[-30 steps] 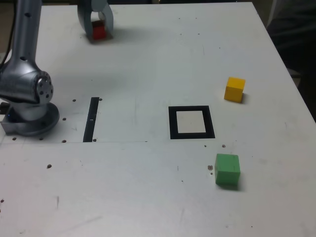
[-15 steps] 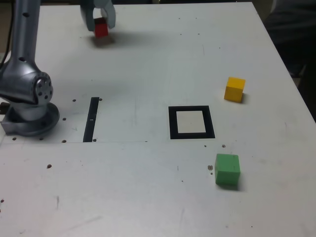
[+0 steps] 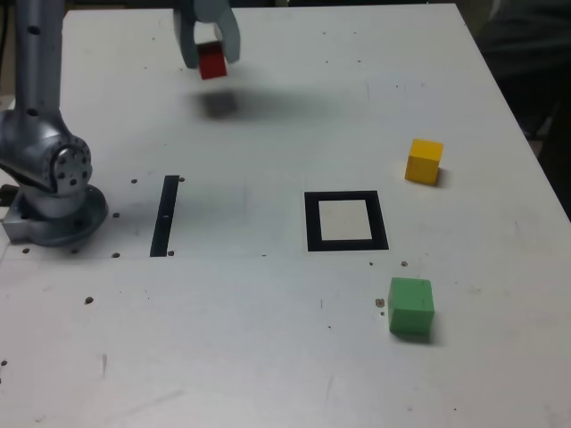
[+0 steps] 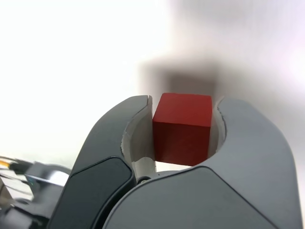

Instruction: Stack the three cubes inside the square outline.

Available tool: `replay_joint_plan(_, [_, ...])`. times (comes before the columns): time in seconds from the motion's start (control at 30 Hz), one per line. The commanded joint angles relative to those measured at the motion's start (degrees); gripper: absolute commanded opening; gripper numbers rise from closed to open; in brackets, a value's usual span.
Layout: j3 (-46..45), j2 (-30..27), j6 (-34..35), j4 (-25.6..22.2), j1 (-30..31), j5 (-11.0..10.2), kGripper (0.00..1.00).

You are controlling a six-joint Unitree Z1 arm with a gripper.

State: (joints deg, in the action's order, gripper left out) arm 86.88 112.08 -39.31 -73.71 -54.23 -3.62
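My gripper [image 3: 211, 55] is shut on the red cube [image 3: 212, 61] and holds it above the table at the back, left of centre in the exterior view, a shadow under it. The wrist view shows the red cube [image 4: 182, 127] clamped between both jaws. A square outline [image 3: 346, 220], black with a pale centre, lies mid-table with nothing in it. To its right and farther back sits the yellow cube [image 3: 424, 161]. The green cube [image 3: 411, 307] rests nearer the front, right of the outline.
The arm's grey base [image 3: 49, 183] stands at the exterior view's left edge. A thin black strip [image 3: 166, 215] lies between the base and the outline. The white table [image 3: 268, 357] ends close behind the gripper and at the right.
The gripper has lifted the red cube off the table and carried it to the exterior view's right, a little nearer the front. The yellow and green cubes have not moved.
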Motion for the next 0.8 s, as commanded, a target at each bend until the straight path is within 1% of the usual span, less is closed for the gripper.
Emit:
replay_joint_plan(0.0, [-1.98, -2.06, 1.34, 0.9, 2.59, 0.8, 0.31])
replay_joint_plan(0.27, [-6.88, -6.76, 9.44, 2.45, 13.73, 0.96, 0.31])
replay_joint_plan(0.53, [-9.46, -7.74, 17.7, 2.92, 24.69, 0.03, 0.31])
replay_joint_plan(0.77, [-9.29, -8.4, 23.73, 3.42, 32.95, 0.11, 0.31])
